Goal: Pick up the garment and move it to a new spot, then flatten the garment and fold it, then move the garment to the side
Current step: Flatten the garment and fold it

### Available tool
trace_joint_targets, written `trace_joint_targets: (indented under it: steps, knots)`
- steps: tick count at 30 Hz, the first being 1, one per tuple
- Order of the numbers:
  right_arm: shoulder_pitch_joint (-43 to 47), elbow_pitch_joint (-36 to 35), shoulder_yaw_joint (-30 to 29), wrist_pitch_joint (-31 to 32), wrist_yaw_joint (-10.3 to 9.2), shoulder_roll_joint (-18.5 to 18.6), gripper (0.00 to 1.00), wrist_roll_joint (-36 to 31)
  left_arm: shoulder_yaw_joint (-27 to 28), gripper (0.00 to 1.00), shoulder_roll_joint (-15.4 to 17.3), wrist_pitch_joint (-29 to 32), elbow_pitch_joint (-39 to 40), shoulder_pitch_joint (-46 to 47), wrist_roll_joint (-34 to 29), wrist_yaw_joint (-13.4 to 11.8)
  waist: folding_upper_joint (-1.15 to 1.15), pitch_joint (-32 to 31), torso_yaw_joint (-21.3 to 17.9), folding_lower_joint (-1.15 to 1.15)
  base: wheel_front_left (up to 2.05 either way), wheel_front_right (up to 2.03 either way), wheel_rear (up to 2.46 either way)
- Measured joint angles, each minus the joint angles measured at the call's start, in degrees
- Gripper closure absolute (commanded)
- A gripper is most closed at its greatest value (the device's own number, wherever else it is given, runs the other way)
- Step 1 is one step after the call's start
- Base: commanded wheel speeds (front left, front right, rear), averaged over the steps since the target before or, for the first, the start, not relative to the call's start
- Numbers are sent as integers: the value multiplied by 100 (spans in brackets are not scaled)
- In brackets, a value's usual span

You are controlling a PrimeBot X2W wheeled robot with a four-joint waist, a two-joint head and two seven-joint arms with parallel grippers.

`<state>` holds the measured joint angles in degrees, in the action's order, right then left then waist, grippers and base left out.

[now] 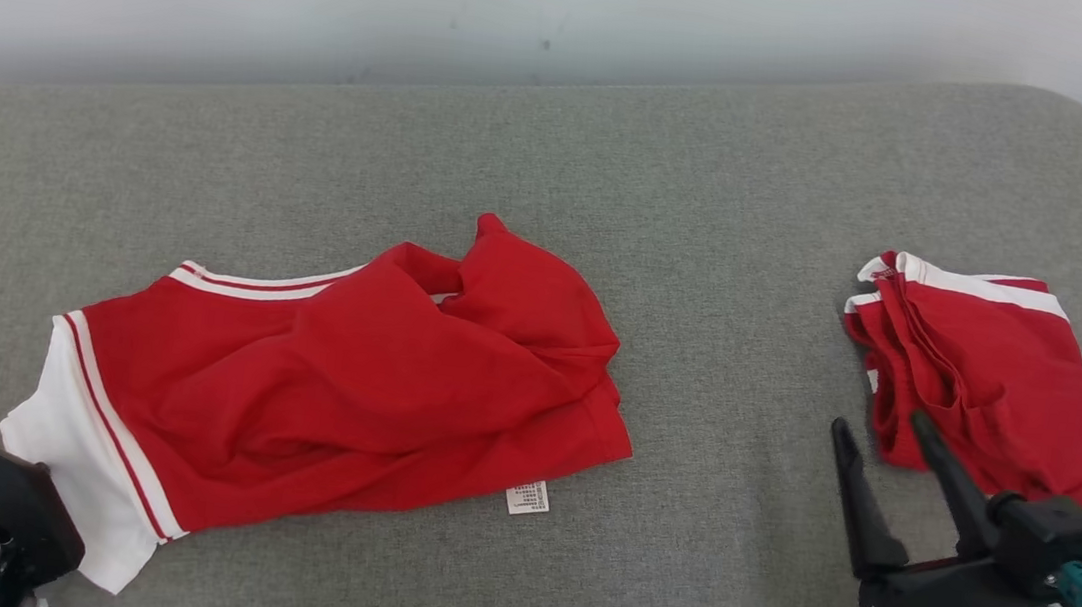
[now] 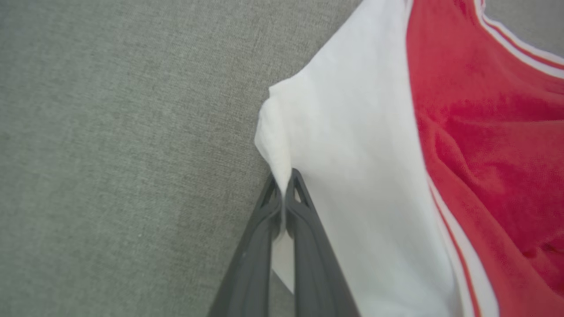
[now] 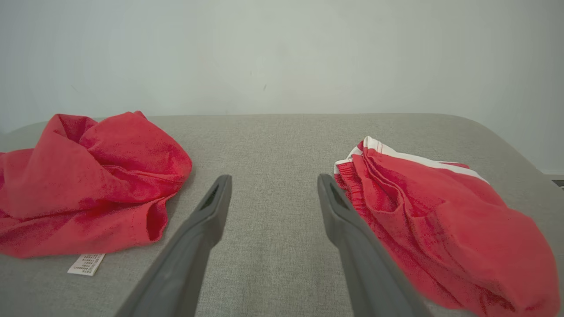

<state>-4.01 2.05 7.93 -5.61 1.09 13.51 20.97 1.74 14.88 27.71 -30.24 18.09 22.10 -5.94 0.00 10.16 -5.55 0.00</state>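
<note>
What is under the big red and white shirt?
The shirt lies on the grey padded surface; a white care label pokes out at its edge. Anything else beneath is hidden by the cloth.

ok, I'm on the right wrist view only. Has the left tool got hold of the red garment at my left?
Observer: Yes, the left tool is shut on a white corner of the red-and-white garment.
Operator: White? I see only red.
Observer: The end toward the robot's left is a wide white band, edged with red and white stripes.
Operator: Is any of it off the surface?
Observer: The head view shows it spread out and crumpled on the grey cushion, with nothing hanging.
</note>
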Motion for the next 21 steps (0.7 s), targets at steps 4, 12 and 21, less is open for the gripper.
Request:
trace_joint_targets:
  steps: [4,12,21]
  knots:
    - [34,-1,339,534,176,182,0,-85,57,100,4,33,70,7,57,47,0,0,86,0,0,0,0]
    - [-492,49,1312,1707,509,641,0,-575,458,100,67,33,233,5,439,92,0,-17,138,0,0,0,0]
    - [-1444,478,2102,2454,604,691,0,-490,500,100,-27,97,377,203,571,143,0,63,227,0,0,0,0]
